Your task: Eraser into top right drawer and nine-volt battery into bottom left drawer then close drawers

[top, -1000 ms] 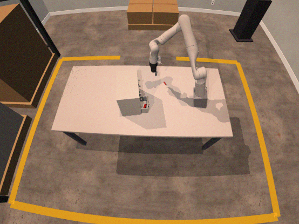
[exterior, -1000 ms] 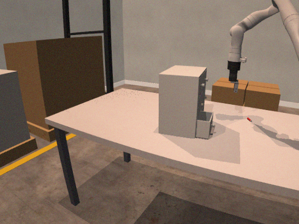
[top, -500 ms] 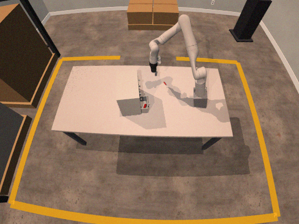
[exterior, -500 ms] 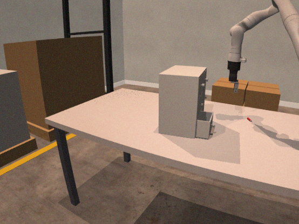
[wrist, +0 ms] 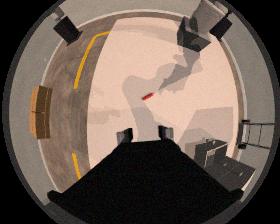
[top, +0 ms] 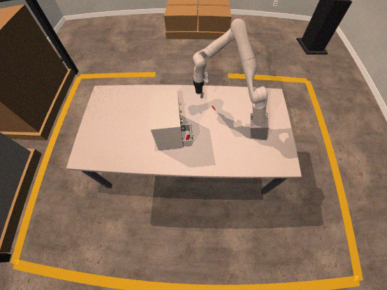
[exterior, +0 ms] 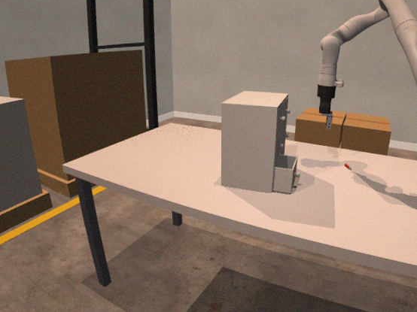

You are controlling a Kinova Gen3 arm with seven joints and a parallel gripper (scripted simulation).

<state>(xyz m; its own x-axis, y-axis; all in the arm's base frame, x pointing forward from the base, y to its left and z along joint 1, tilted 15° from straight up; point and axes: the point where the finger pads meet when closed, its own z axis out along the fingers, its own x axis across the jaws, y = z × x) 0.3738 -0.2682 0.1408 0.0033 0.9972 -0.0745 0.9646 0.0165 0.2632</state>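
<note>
The small chest (top: 167,139) (exterior: 246,147) (wrist: 234,175) stands upright, its drawer fronts facing the arm's base. The left drawer of the bottom row (top: 188,143) (exterior: 283,180) is pulled partly out. A small red object (top: 188,137) lies in it, too small to identify surely as the battery. The other drawers look pushed in. A slim red piece (top: 213,107) (exterior: 347,165) (wrist: 147,96) lies on the table, pale at one end in the exterior view; whether it is the eraser is unclear. My gripper (top: 201,96) (exterior: 329,122) (wrist: 145,132) is open and empty, high above the table.
The white table (top: 115,119) (exterior: 169,166) (wrist: 120,55) carries the chest and the arm's base (top: 259,128) (wrist: 193,36). The gripper hangs near the table's far edge in the top view. Cardboard boxes (top: 198,16) (exterior: 342,128) (wrist: 41,112) stand on the floor beyond that edge.
</note>
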